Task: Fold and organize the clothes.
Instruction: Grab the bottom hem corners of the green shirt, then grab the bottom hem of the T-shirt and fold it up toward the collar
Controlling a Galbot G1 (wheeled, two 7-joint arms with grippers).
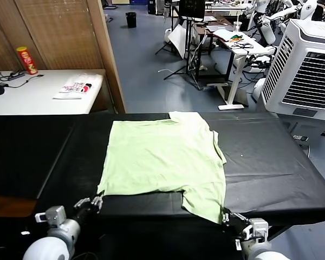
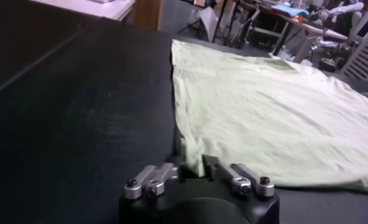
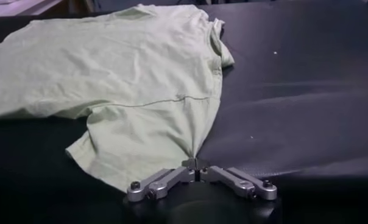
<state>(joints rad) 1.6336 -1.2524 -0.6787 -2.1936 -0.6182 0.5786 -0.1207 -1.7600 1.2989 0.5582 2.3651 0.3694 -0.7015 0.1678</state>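
I see the T-shirt (image 1: 162,157) lying flat on the black table covering (image 1: 271,168), roughly centred left to right, with its far edge close to the far edge of the table and its near edge close to the near edge. One sleeve (image 1: 203,203) extends toward the near right corner of the garment. The collar side lies to the right, where the fabric shows a fold line.

My left gripper (image 1: 95,202) sits at the near left corner of the T-shirt. In the left wrist view, its fingers (image 2: 172,171) are still closing, with the corner of the fabric (image 2: 190,159) between them.

My right gripper (image 1: 226,218) sits at the near right corner, at the tip of the sleeve. In the right wrist view, its fingers (image 3: 184,173) are closed on the sleeve corner (image 3: 193,159), and the cloth fans out from that point.

Both arms stand low at the near edge of the table.

Beyond the table, on the left, I see a white side table (image 1: 38,95) carrying a red canister (image 1: 27,59). On the right stands a white air cooler (image 1: 306,70).
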